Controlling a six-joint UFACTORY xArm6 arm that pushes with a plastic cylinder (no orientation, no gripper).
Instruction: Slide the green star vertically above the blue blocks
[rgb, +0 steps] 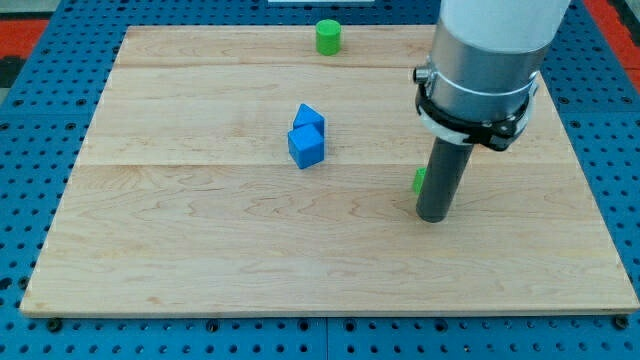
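Observation:
Two blue blocks sit touching near the board's middle: a blue cube and a smaller blue block just above it. A green block, mostly hidden behind the rod, shows only as a small green sliver at the rod's left side; its shape cannot be made out. My tip rests on the board to the right of the blue blocks, right against that green block. A green cylinder stands at the view's top edge of the board, above the blue blocks.
The wooden board lies on a blue perforated table. The arm's white and grey body hangs over the board's upper right.

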